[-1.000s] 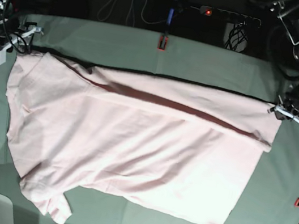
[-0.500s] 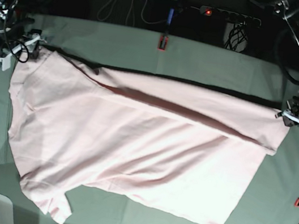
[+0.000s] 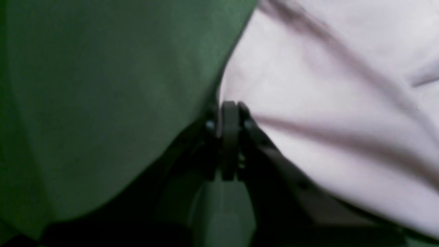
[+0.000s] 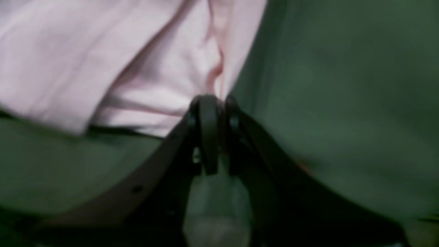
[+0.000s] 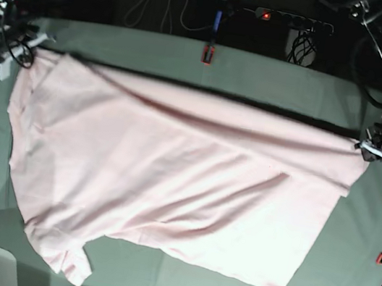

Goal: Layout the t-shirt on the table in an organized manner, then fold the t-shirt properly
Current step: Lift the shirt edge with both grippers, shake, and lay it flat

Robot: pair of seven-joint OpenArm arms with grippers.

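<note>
The right gripper is clenched on the far left corner of the t-shirt, and the left gripper pinches its far right corner, so the laying-out step seems underway. Next they likely need to pull apart evenly and lower the edge flat. The shirt lies plain side up across the table, its long axis running left-right.
</note>
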